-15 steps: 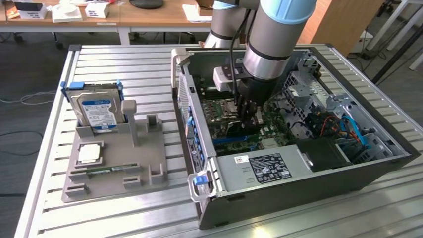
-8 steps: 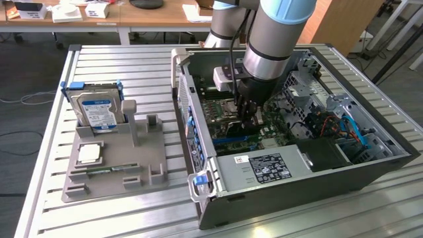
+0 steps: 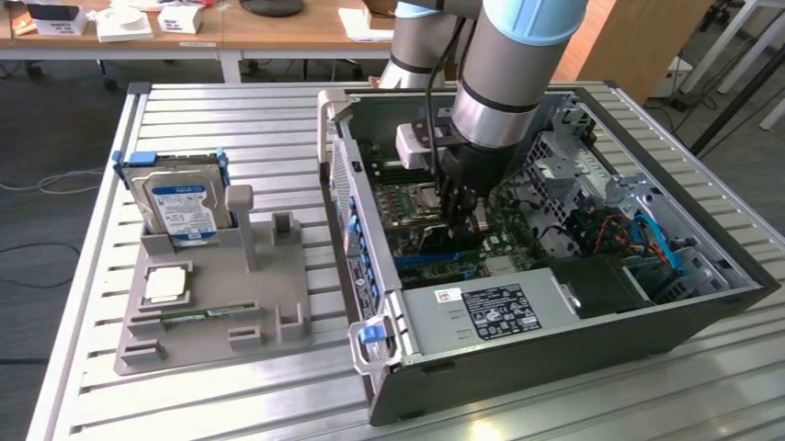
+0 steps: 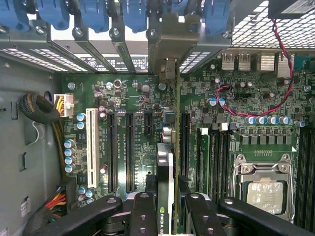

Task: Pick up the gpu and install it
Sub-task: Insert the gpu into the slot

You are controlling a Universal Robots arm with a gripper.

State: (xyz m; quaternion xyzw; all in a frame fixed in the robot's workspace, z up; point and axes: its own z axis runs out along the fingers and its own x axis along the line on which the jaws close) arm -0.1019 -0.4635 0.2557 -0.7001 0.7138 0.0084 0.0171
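- Nearest us, the claw (image 4: pixel 166 212) grips the graphics card (image 4: pixel 165 169) between its black fingers (image 4: pixel 142 214).
- The computer case (image 3: pixel 540 331) lies open, and the claw reaches down inside it.
- The graphics card stands on edge straight beneath the claw, its long axis parallel to the slots of the green board (image 4: pixel 135 98).

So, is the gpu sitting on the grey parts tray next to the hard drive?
No, the gpu is clamped edge-on in the gripper, inside the computer case at the motherboard.
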